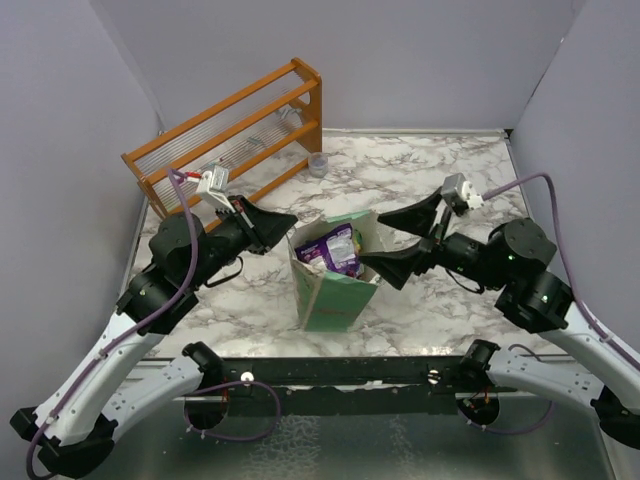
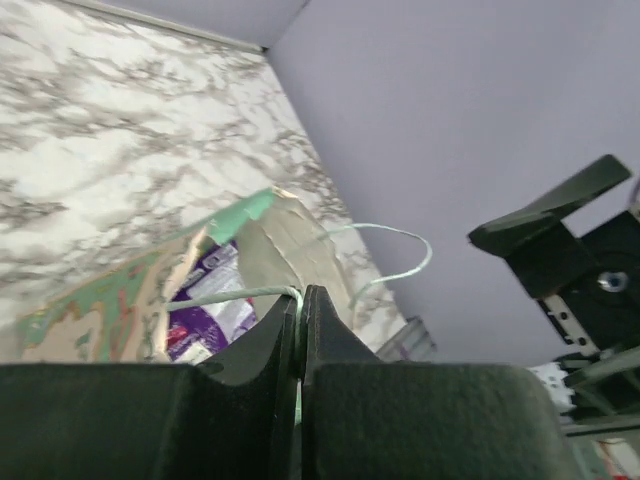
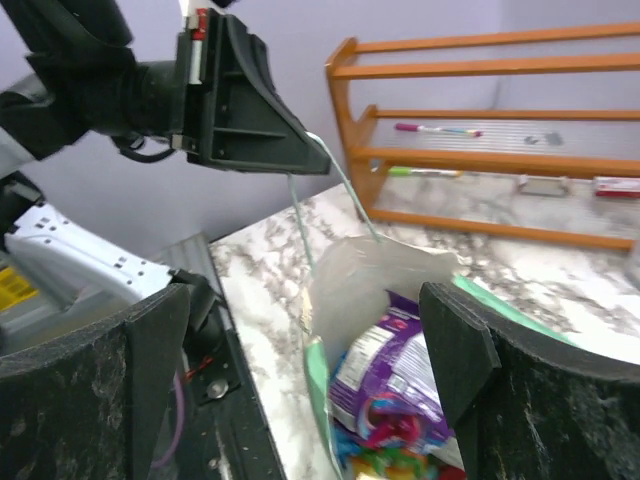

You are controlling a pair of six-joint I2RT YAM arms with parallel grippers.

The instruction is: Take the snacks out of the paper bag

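Note:
The green paper bag (image 1: 335, 297) stands open mid-table. Inside it lie snacks, a purple packet (image 1: 341, 248) on top and multicolour ones under it (image 3: 400, 455). My left gripper (image 1: 293, 218) is at the bag's left rim, shut on the bag's pale green string handle (image 2: 225, 296), which it holds up above the rim. In its wrist view the jaws (image 2: 302, 293) pinch the string. My right gripper (image 1: 372, 237) hangs open over the bag's right rim with nothing between its fingers. In the right wrist view the purple packet (image 3: 385, 360) shows between the fingers (image 3: 455, 340).
An orange wooden rack (image 1: 230, 125) with pens on its shelves stands at the back left. A small clear cup (image 1: 318, 163) sits beside it. Grey walls close in on both sides and at the back of the marble table (image 1: 450, 180).

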